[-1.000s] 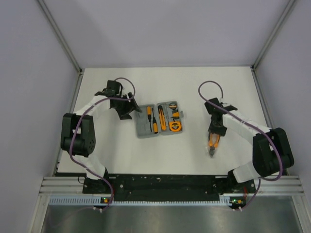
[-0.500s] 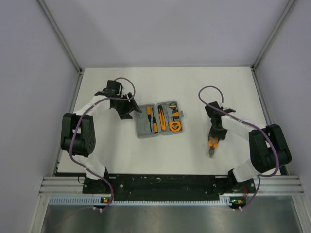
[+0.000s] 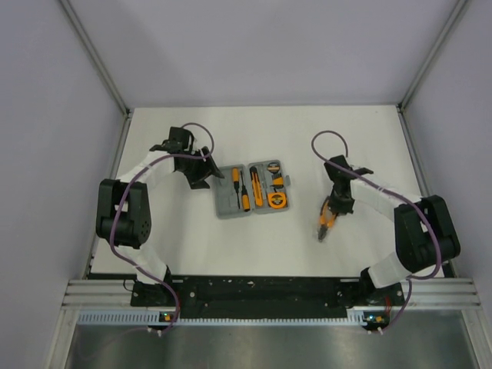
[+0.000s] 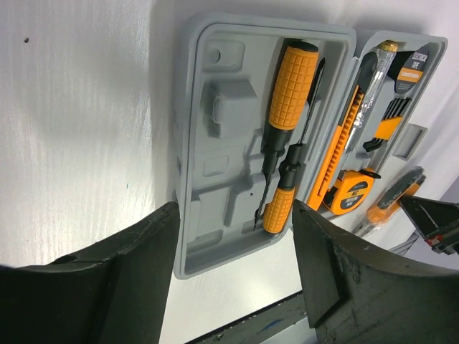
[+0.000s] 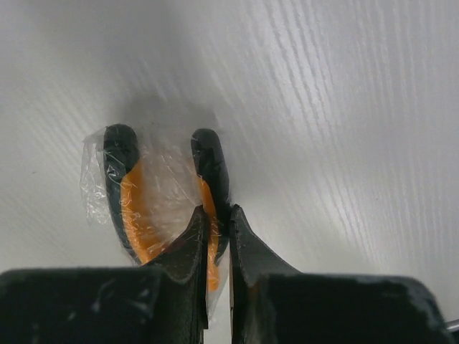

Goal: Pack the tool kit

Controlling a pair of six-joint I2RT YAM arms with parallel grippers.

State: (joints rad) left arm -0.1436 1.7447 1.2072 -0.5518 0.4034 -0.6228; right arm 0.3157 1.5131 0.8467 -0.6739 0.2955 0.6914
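White table under everything. Mid-table, the tool kit case, hinged open and lying flat. Rigid moulded plastic, light, likely to skid if nudged, so best steadied at its left rim. Left gripper just beside that rim, spread wide, holding nothing. Seated in the case's slots, screwdrivers and a tape measure. Vacant recess in the left half, seemingly meant for the pliers.

Pliers to the right of the case, well apart from it, slightly nearer. Small but dense and stiff, wrapped in clear film, so probably slippery, with pivoting handles apt to swing. Right gripper pinched almost closed on one black-and-orange handle, through the film. Cannot tell whether the pliers are off the table.
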